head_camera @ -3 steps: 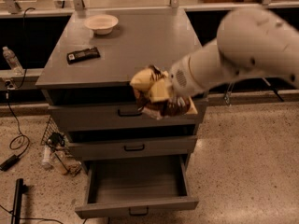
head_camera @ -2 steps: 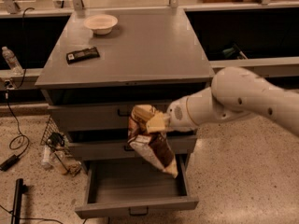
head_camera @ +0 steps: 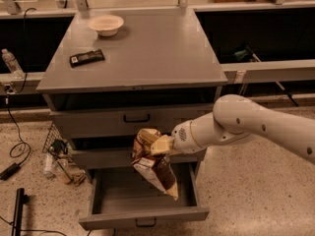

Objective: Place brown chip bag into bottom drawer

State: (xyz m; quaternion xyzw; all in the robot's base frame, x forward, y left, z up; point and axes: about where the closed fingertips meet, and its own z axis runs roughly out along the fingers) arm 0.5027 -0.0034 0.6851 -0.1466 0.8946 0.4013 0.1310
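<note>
The gripper (head_camera: 156, 146) hangs over the pulled-out bottom drawer (head_camera: 142, 215). Its fingers (head_camera: 163, 143) are clamped on the brown chip bag (head_camera: 155, 173), which dangles crumpled below them.

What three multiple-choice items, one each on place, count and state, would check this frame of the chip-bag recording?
1. Where is the brown chip bag?
A) on the floor
B) in the top drawer
C) hanging from the tool over the bottom drawer

2. How many things lie on the cabinet top?
A) one
B) two
C) four

3. The bottom drawer is:
A) pulled open
B) shut
C) taken out of the cabinet

Answers:
1 C: the tool grips the bag's top, and the bag dangles above the drawer.
2 B: only a bowl and a black bar wrapper lie there.
3 A: the drawer's bare inside shows.
</note>
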